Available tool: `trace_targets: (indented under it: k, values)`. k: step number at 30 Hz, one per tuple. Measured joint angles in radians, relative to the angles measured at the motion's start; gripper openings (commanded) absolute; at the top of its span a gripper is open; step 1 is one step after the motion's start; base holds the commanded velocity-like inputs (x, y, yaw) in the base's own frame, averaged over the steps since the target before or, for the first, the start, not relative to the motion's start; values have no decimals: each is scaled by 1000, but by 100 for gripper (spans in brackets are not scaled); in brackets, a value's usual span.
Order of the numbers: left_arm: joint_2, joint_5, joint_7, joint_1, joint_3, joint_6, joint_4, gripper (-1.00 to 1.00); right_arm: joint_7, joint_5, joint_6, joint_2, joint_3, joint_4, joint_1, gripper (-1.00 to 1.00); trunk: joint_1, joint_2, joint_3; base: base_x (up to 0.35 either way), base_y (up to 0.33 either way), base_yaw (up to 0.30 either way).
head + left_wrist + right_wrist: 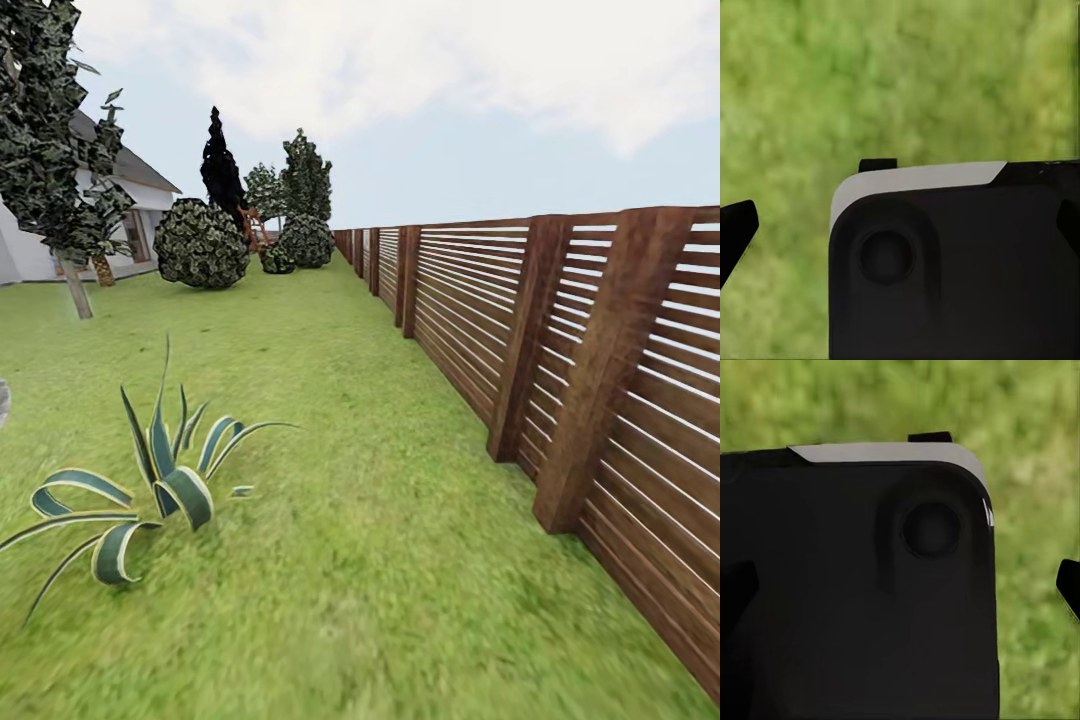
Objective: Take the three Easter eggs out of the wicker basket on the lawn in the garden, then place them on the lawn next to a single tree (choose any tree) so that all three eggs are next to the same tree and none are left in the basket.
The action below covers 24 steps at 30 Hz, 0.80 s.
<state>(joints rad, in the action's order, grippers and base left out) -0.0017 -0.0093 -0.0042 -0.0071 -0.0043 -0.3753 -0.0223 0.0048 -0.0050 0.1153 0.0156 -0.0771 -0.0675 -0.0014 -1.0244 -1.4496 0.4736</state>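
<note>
The Easter eggs and the wicker basket are out of view. In the head view the lawn [340,470] of the garden stretches ahead along a brown slat fence [470,310]. A tree [77,288] with a slim pale trunk and dark leafy crown stands at the far left. In the left wrist view my left gripper [900,229] hangs open over grass, its dark fingertips [736,231] at the picture's edges. My right gripper [904,585] is open too, with one fingertip [1069,587] against the grass. Nothing sits between either pair of fingers.
A striped spiky-leaved plant [150,490] grows close by on the left. Round bushes [200,243], a black tree [220,165] and a white house [130,215] stand far back. My dark base [960,270] lies under both grippers.
</note>
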Motion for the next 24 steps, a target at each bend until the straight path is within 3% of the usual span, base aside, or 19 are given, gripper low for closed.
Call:
trace_targets:
  k: [15,24]
  values:
    - [-1,-2,0,0,-2,-9,0,100,2,6,1,3,6,-6,0,100,0,0,0,321,-3,-9]
    - [-1,-3,0,0,-2,-10,0,100,2,6,2,3,6,-5,0,100,0,0,0,321,-97,0]
